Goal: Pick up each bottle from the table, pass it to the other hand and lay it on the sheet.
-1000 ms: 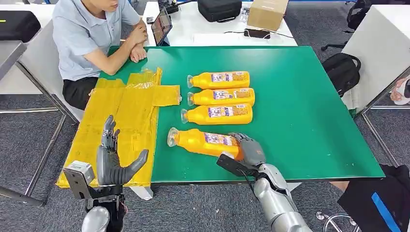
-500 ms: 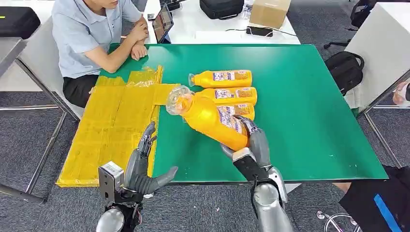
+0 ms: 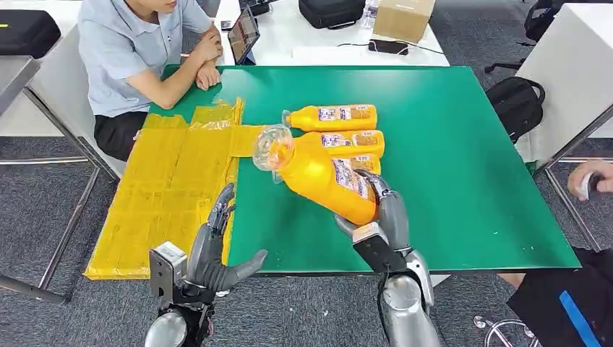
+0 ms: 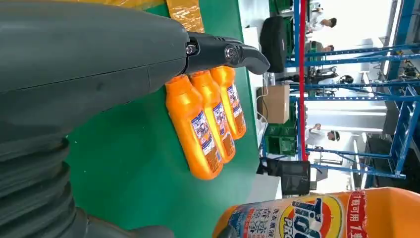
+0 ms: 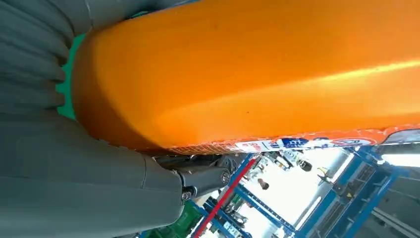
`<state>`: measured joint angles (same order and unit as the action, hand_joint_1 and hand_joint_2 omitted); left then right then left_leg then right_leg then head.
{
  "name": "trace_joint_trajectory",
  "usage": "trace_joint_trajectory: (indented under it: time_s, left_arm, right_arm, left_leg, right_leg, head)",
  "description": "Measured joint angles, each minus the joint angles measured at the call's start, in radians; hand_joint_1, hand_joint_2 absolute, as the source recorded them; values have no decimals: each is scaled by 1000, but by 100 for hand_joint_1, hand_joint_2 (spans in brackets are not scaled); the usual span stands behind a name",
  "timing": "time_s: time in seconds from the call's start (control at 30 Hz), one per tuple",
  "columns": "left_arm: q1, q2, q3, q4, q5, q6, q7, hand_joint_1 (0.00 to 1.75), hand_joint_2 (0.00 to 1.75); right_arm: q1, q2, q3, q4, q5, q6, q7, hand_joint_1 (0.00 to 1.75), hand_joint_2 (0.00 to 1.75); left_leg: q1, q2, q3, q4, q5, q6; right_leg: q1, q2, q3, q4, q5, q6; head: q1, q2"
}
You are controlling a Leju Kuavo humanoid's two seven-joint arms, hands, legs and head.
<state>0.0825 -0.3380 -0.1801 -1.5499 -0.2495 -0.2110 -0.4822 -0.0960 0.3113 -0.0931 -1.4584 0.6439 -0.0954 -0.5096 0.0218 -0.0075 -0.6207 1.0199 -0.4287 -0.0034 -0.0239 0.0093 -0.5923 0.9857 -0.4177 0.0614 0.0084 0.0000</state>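
My right hand (image 3: pixel 383 217) grips the base of an orange bottle (image 3: pixel 318 177) and holds it tilted above the green table (image 3: pixel 470 144), its clear cap toward the sheet. Up close in the right wrist view the same bottle (image 5: pixel 257 74) lies against the hand (image 5: pixel 74 173). Three more orange bottles (image 3: pixel 340 130) lie side by side on the table behind it; in the left wrist view these bottles (image 4: pixel 205 124) lie beyond the index finger. My left hand (image 3: pixel 213 253) stands open at the table's front edge, beside the yellow sheet (image 3: pixel 173 188). The held bottle's label (image 4: pixel 307 218) is close to the right hand.
A person in a light blue shirt (image 3: pixel 130 50) sits at the table's far left corner, arms resting on it. A tablet (image 3: pixel 242 36), a black bag (image 3: pixel 329 13) and a cardboard box (image 3: pixel 401 18) stand on the white table behind. A backpack (image 3: pixel 515 105) lies on the floor at right.
My right hand lifted the nearest bottle off the table and tipped it up. My left hand moved right, to the table's front edge by the sheet.
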Motion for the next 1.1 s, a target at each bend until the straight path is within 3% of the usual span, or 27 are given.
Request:
trace_joint_trajectory:
  time_s: [0.6, 0.67, 0.83, 0.93, 1.1]
  left_arm:
    - [0, 0, 0, 0, 0, 0, 0, 0, 175]
    - [1, 0, -5, -3, 27, -39, -40, 0, 175]
    - [-4, 11, -47, -18, 221, -267, -95, 0, 175]
    - [-12, 12, -59, -19, 314, -278, -88, 0, 175]
    - [-8, 17, -61, -19, 400, -298, -80, 0, 175]
  right_arm:
    - [3, 0, 0, -3, 0, 0, 0, 157, 175]
    - [0, 1, -2, 2, 21, 16, 6, 175, 175]
    - [-75, 6, 58, 182, 185, 27, -19, 173, 175]
    - [-112, 36, 174, 330, 187, -114, -8, 171, 175]
    - [-141, 38, 253, 445, 154, -134, -7, 175, 175]
  left_leg:
    - [0, 0, 0, 0, 0, 0]
    - [0, 0, 0, 0, 0, 0]
    - [0, 0, -1, 0, 0, 0]
    - [1, 2, 1, 0, 1, -1]
    - [1, 0, -1, 0, 1, -1]
  right_leg:
    - [0, 0, 0, 0, 0, 0]
    - [0, 0, 0, 0, 0, 0]
    - [0, 0, 0, 1, 0, 0]
    - [1, 1, -1, 1, 0, 0]
    - [0, 0, -1, 1, 0, 0]
  head:
    - [0, 0]
    - [0, 0]
    - [0, 0]
    - [-1, 0]
    - [0, 0]
